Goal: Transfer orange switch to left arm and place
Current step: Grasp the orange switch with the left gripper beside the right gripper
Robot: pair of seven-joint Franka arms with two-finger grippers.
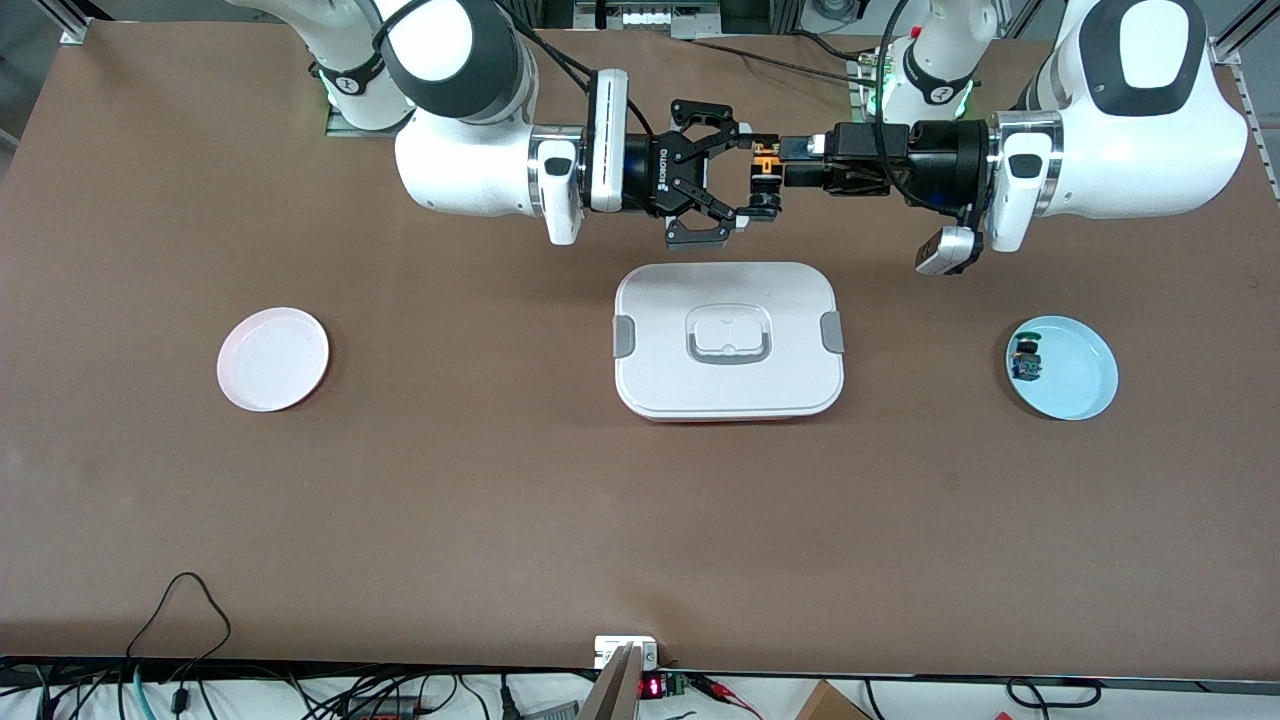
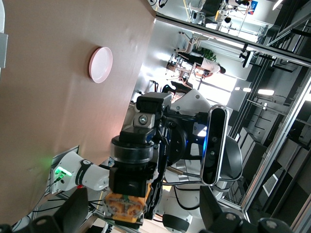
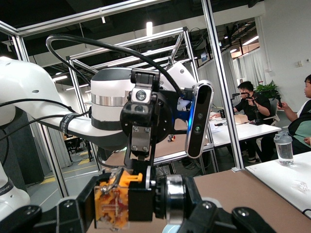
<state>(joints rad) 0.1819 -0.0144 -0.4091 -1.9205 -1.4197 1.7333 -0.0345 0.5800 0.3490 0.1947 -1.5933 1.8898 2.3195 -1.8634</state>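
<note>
Two tools meet in the air over the desk (image 1: pixel 400 500), above the box's (image 1: pixel 728 340) edge. The right tool (image 1: pixel 748 178) pinches the orange switch (image 1: pixel 765 175), which sits between the left tool's (image 1: pixel 770 162) spread fingers.

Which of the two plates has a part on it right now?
The light blue plate toward the left arm's end; a small blue-green part sits on it. The white plate holds nothing.
</note>
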